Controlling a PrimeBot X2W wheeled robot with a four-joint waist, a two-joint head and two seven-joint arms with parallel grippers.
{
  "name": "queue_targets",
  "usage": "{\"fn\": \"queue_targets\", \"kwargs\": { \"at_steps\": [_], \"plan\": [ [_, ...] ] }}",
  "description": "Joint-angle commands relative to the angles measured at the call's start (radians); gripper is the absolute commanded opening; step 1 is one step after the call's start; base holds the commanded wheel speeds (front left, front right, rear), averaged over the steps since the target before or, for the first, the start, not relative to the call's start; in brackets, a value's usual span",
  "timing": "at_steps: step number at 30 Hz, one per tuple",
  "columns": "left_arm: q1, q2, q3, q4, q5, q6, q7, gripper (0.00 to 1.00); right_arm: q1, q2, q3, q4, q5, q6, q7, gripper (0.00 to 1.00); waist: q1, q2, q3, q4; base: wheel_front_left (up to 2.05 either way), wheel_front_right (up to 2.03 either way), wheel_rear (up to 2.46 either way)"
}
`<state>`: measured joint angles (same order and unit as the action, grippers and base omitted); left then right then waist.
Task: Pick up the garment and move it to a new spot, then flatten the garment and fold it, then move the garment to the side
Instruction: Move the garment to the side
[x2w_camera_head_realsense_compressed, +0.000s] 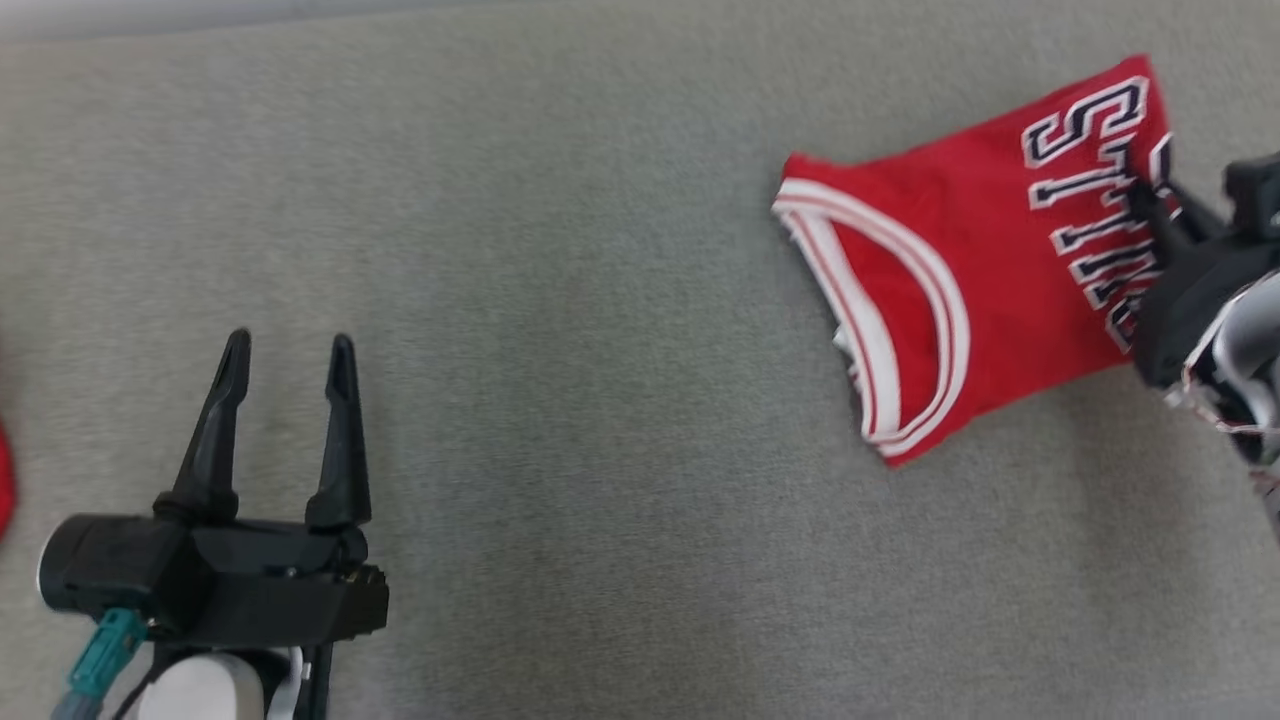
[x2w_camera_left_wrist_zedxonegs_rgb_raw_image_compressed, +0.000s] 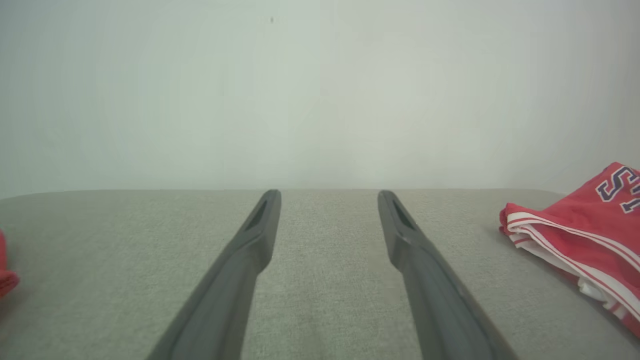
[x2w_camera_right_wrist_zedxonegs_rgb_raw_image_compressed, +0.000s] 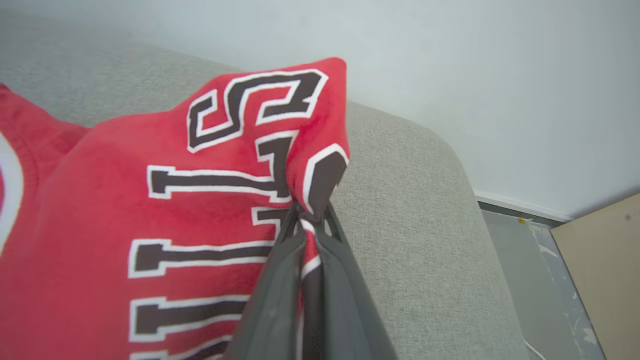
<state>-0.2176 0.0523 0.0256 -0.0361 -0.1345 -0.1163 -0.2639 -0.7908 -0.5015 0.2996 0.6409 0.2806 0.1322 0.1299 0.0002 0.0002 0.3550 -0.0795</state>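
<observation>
head looks down, wrists low, sharing jersey

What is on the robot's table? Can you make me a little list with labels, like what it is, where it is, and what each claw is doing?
Surface: grey fabric surface
Garment: red jersey, folded, white trim, dark letters edged in white
Place: far right in the head view
Right gripper: shut on the jersey's edge, by the letters
Left gripper: open, holding nothing, over bare surface
Extra: a bit of red cloth at the left edge
</observation>
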Motion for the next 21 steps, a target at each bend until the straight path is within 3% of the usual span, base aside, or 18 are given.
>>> {"fn": "queue_targets", "kwargs": {
  "at_steps": [1,11,17,21],
  "plan": [
    [-0.026,0.015,0.0,-0.01,0.005,-0.005,0.0,1.0,-0.027,-0.012,-0.007,0.008,-0.015,-0.003,-0.009,0.0,-0.0002,-0.0002,0.089,-0.084,0.0,0.0,0.0],
    [-0.083,0.047,-0.034,-0.072,0.012,-0.012,0.0,1.0,-0.135,-0.127,0.016,0.009,-0.059,-0.003,-0.053,0.0,-0.0002,-0.0002,0.17,-0.137,0.0,0.0,0.0],
    [-0.092,0.069,-0.04,-0.094,0.018,-0.012,0.0,1.0,-0.143,-0.175,-0.014,-0.023,-0.085,-0.003,-0.075,0.0,-0.0002,-0.0002,0.196,-0.155,0.0,0.0,0.0],
    [-0.092,0.079,-0.04,-0.101,0.018,-0.013,0.0,1.0,-0.132,-0.185,0.023,-0.077,-0.084,-0.003,-0.107,0.0,-0.0002,-0.0002,0.206,-0.165,0.0,0.0,0.0]
  ]
}}
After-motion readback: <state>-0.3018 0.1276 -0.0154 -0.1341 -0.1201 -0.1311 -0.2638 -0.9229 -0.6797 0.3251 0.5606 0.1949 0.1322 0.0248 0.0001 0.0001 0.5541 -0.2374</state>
